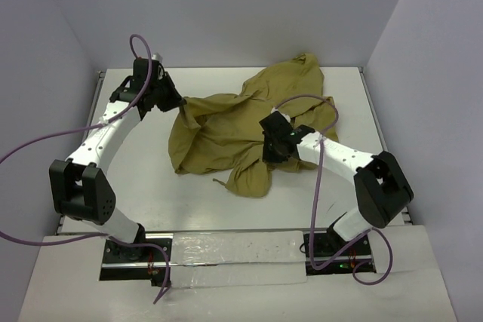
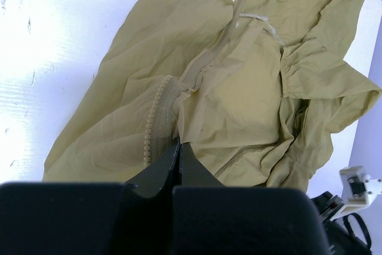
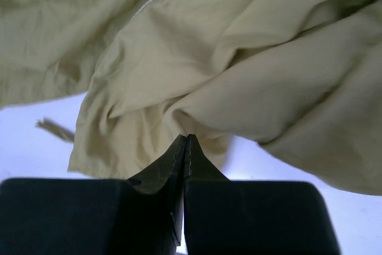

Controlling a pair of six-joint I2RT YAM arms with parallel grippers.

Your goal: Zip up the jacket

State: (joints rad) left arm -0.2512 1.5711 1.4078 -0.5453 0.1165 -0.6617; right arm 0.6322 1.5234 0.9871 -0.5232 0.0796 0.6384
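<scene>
You have the jacket (image 1: pixel 226 127) crumpled mid-way across the surface (image 1: pixel 173 201). Left hand (image 1: pixel 178 103), at its 9 o'clock edge, clamps the cloth, tips together. Right hand (image 1: pixel 273 150), at 4 o'clock, is closed, apparently pinching a fold.

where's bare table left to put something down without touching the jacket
Widest bare table: the near-left patch between the left arm and the jacket hem, running on along the near edge. A thin strip lies beyond the jacket at far left. Crowded: the jacket's left edge and just right of centre, where the left gripper and right gripper pinch the cloth.
</scene>
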